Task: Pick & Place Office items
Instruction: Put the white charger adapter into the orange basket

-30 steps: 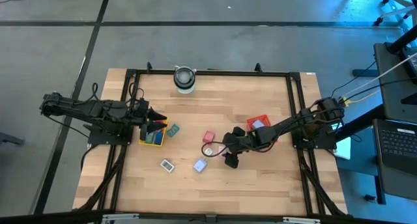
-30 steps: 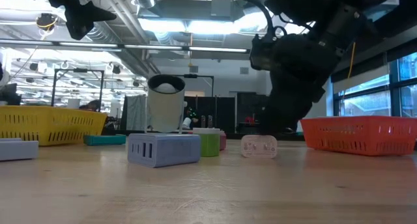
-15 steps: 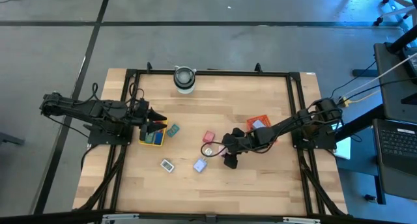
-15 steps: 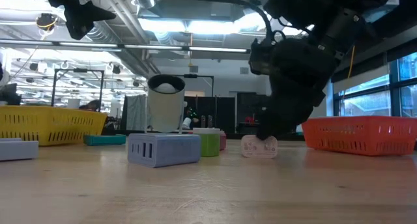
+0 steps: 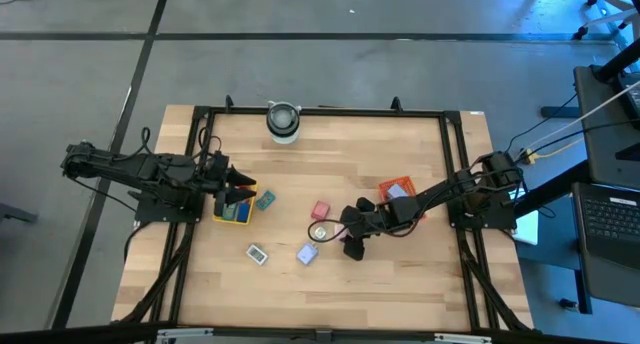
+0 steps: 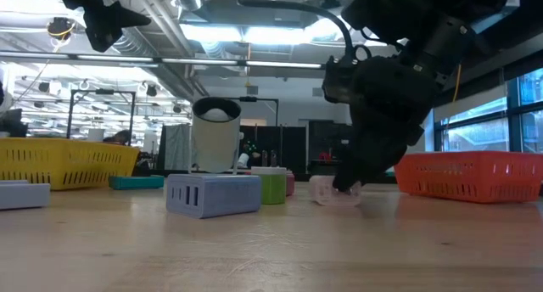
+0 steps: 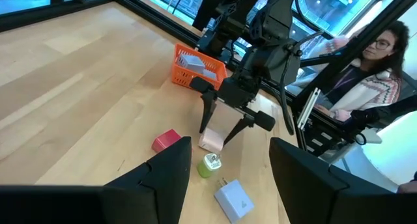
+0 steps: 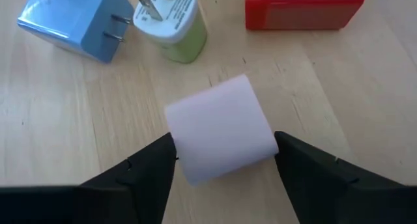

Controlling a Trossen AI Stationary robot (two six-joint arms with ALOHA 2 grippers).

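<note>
Both fingers of the right claw straddle a pale pink charger block (not yet clamped) on the desk, while the left claw hangs spread over the yellow tray.

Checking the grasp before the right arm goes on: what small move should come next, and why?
Probably close the fingers. The right gripper is open and low at the table, with the pale pink block lying between its fingers, beside the green plug. Lift only once it is pinched.
</note>
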